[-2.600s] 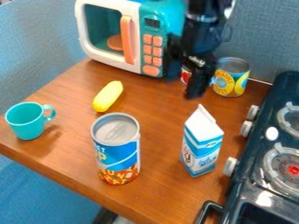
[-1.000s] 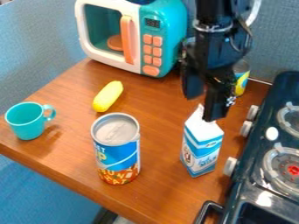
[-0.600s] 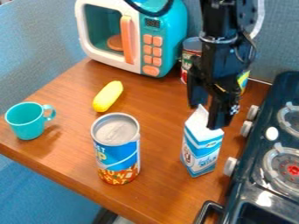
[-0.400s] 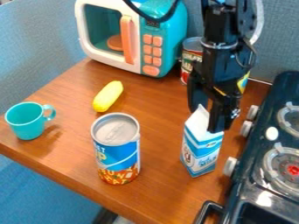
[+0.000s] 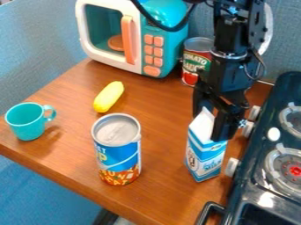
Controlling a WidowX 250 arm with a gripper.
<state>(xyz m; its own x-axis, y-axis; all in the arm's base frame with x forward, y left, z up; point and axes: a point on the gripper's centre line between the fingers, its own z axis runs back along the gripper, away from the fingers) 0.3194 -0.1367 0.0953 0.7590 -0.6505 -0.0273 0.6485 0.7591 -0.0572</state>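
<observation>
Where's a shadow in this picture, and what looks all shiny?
In the camera view, a soft shadow falls on the wooden table beside the teal mug, under its handle; a bright white glare spot shines on the dark toy stove, below its nearer burner; pale shine shows on the metal lid of the tall can.

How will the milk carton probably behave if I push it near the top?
The milk carton may tip rather than slide, because it stands tall on a narrow base. It probably will not roll, since its sides are flat. Its peaked top, between the gripper's fingers, looks thin and might bend.
</observation>
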